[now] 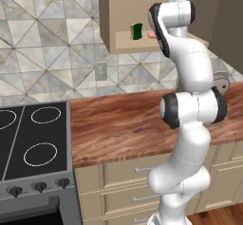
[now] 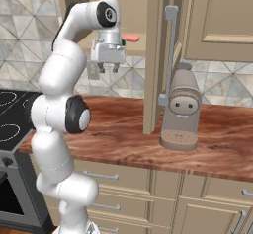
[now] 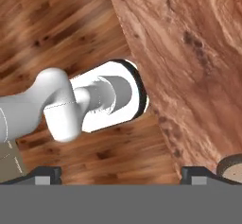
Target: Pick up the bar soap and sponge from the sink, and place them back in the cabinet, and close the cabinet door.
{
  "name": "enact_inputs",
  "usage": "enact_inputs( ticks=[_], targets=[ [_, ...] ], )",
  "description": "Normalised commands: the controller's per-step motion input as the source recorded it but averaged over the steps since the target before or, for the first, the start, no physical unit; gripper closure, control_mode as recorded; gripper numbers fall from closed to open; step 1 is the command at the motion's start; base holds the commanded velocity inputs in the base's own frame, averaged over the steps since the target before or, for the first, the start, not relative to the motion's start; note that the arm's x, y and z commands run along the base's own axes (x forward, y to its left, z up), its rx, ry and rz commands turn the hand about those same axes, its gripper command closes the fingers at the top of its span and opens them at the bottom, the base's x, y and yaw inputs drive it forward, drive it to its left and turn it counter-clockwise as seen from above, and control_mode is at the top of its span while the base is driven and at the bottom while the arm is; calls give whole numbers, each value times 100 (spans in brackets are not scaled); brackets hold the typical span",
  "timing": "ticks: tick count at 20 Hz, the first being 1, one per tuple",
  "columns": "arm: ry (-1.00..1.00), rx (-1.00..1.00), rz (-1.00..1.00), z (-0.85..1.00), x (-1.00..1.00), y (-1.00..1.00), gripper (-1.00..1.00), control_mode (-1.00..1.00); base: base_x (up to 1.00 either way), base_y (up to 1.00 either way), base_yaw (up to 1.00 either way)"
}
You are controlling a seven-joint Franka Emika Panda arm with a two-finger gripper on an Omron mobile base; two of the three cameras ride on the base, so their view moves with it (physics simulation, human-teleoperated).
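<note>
Inside cabinet (image 1: 114,24): sponge (image 1: 136,31), bar soap (image 2: 131,38); gripper (image 2: 108,67) apart, empty; no writing.

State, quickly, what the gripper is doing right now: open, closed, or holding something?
Gripper: open and empty, fingers pointing down above the counter, in front of the cabinet.

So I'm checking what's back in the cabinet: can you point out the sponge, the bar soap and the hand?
sponge (image 1: 136,31), left base view, green face.
bar soap (image 2: 130,38), right base view, pink side.
hand (image 2: 108,68), right base view, between fingertips.
</note>
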Motion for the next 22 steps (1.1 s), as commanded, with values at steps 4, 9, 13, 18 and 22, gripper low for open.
enact_inputs(
  ticks=[4,9,13,18,22],
  targets=[
    [-3,0,0,-39,-100,0,-100,-100,0,0,0],
    [-38,0,0,-29,-100,0,-100,-100,0,0,0],
    [-64,0,1,-5,-100,-4,-100,-100,0,0,0],
    [-66,-3,6,3,-100,-18,-100,-100,0,0,0],
    [-52,-3,10,47,-84,-57,-100,-100,0,0,0]
  ],
)
